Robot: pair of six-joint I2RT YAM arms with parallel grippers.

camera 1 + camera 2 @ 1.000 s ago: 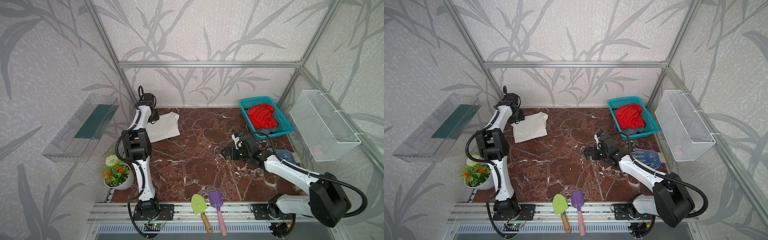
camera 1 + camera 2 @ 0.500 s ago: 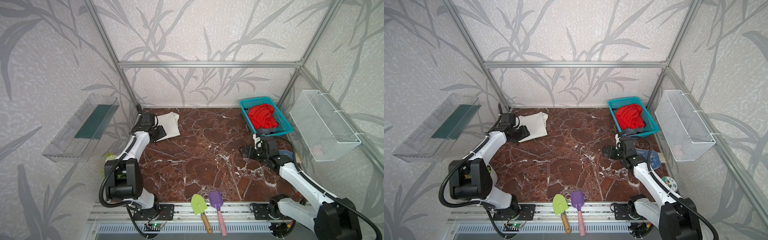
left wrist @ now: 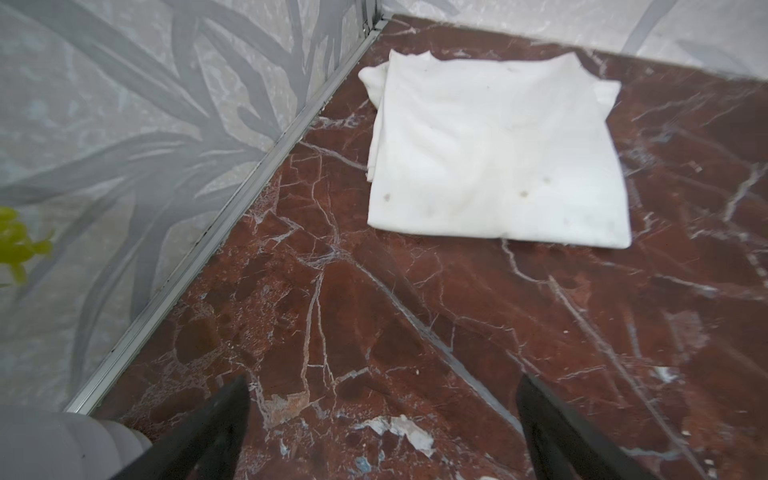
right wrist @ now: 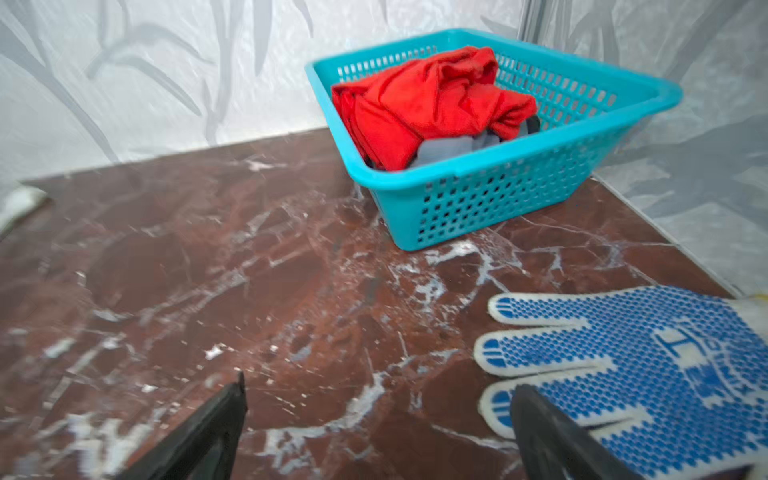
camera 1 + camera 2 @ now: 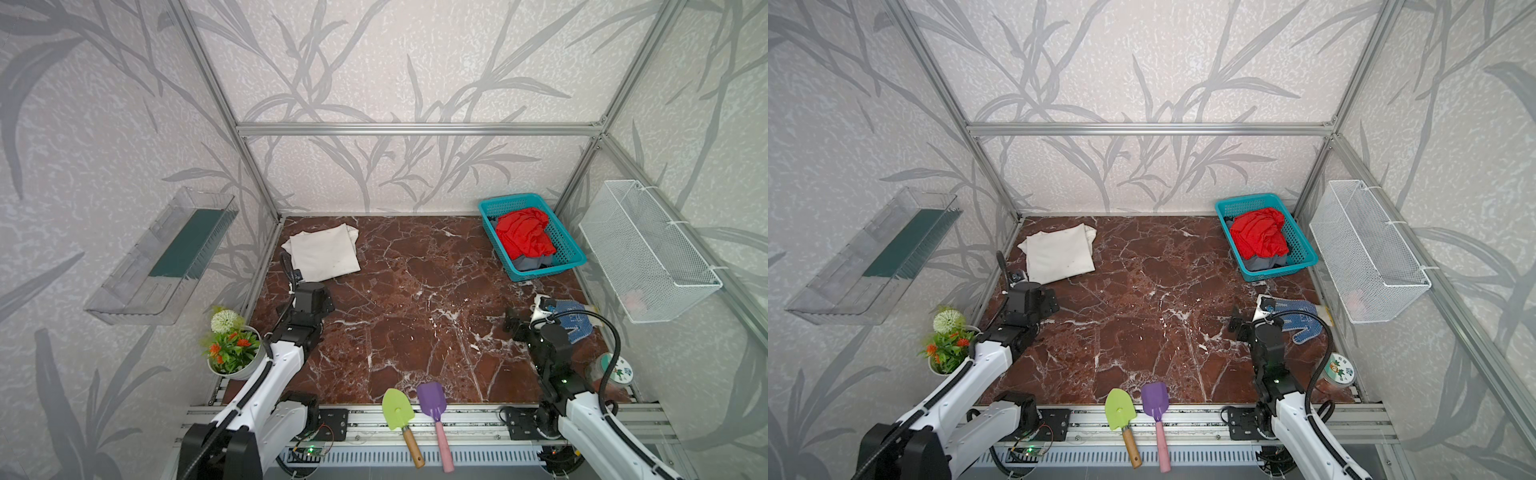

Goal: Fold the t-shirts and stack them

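Observation:
A cream-white t-shirt (image 5: pixel 322 255) lies folded flat at the table's back left corner; the left wrist view shows it (image 3: pixel 494 153) well ahead of the fingers. A crumpled red t-shirt (image 5: pixel 524 237) fills the teal basket, with a dark grey t-shirt (image 4: pixel 453 147) under it. My left gripper (image 3: pixel 384 382) is open over bare marble, a short way in front of the folded shirt, holding nothing. My right gripper (image 4: pixel 380 382) is also open and empty, low over the marble at the right, one fingertip (image 4: pixel 540 419) overlapping the blue-and-white glove (image 4: pixel 648 365).
The teal basket (image 5: pixel 540 272) stands at the back right. A white wire basket (image 5: pixel 648 253) hangs on the right wall and a clear shelf (image 5: pixel 166 253) on the left wall. A flower pot (image 5: pixel 232 349) stands front left, and green (image 5: pixel 397 409) and purple (image 5: pixel 432 401) trowels at the front edge.
My left arm has drawn back from the folded white shirt toward the front, its jaws now wide apart. My right arm has retreated from the table's middle to the glove at the right.

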